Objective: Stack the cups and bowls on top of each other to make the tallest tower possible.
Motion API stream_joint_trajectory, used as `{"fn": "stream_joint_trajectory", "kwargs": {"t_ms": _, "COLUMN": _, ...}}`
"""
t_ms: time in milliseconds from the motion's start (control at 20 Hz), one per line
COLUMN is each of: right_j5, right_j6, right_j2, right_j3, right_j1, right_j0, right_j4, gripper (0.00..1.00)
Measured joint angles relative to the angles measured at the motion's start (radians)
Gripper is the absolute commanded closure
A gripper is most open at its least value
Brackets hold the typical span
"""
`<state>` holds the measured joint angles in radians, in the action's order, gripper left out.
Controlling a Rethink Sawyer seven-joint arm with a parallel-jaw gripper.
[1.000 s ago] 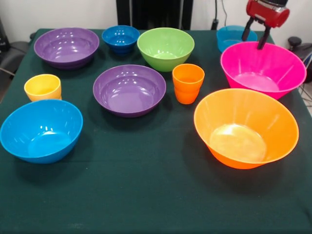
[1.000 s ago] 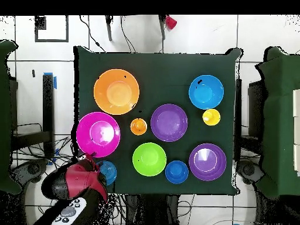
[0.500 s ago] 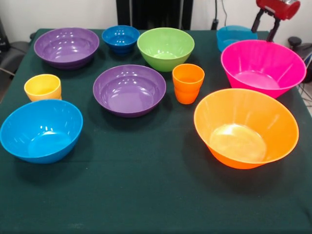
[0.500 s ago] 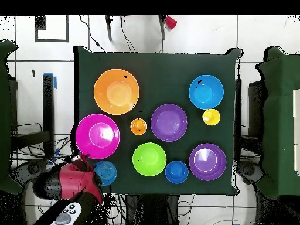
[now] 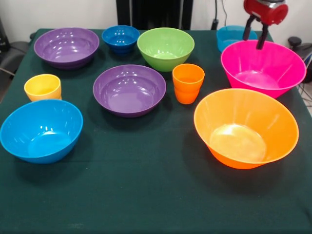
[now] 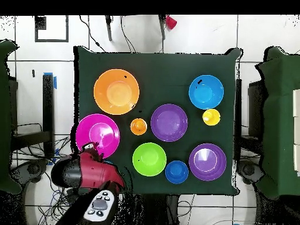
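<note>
All bowls and cups stand apart on the green cloth, and no tower shows. The pink bowl (image 5: 263,68) (image 6: 98,135) and the orange bowl (image 5: 246,127) (image 6: 116,91) sit on one side, with a teal bowl (image 5: 233,35) behind the pink one. My gripper (image 5: 254,38) (image 6: 89,151) hangs open and empty above the pink bowl's far rim, beside the teal bowl, which its red head hides from overhead. Elsewhere are the orange cup (image 5: 188,83), yellow cup (image 5: 43,87), two purple bowls (image 5: 129,89) (image 5: 66,46), a green bowl (image 5: 165,48), a dark blue bowl (image 5: 120,38) and a light blue bowl (image 5: 41,129).
The table (image 5: 146,195) has bare cloth along its near side in the front view. Chairs (image 6: 281,117) stand at both sides of the table in the overhead view, and cables lie on the floor around the robot's base.
The gripper, drawn back and lower half a second ago, has come up and sideways toward the pink bowl's far rim. It now covers the teal bowl from overhead. No bowl or cup moved.
</note>
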<state>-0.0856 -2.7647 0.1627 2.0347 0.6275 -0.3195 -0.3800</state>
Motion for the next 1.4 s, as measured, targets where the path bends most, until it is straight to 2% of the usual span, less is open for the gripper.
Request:
{"fn": "stream_joint_trajectory", "kwargs": {"t_ms": 250, "right_j5": 0.034, "right_j6": 0.0, "right_j2": -0.061, "right_j3": 0.038, "right_j1": 0.027, "right_j0": 0.1, "right_j4": 0.046, "gripper": 0.0}}
{"fn": "stream_joint_trajectory", "kwargs": {"t_ms": 550, "right_j5": 0.063, "right_j6": 0.0, "right_j2": -0.131, "right_j3": 0.069, "right_j1": 0.04, "right_j0": 0.164, "right_j4": 0.093, "gripper": 0.0}}
{"fn": "stream_joint_trajectory", "kwargs": {"t_ms": 950, "right_j5": 0.065, "right_j6": 0.0, "right_j2": -0.246, "right_j3": 0.111, "right_j1": 0.043, "right_j0": 0.285, "right_j4": 0.174, "gripper": 0.0}}
{"fn": "stream_joint_trajectory", "kwargs": {"t_ms": 1250, "right_j5": 0.085, "right_j6": 0.0, "right_j2": -0.3, "right_j3": 0.125, "right_j1": 0.036, "right_j0": 0.355, "right_j4": 0.234, "gripper": 0.0}}
{"fn": "stream_joint_trajectory", "kwargs": {"t_ms": 1400, "right_j5": 0.09, "right_j6": 0.0, "right_j2": -0.308, "right_j3": 0.126, "right_j1": 0.036, "right_j0": 0.369, "right_j4": 0.255, "gripper": 0.0}}
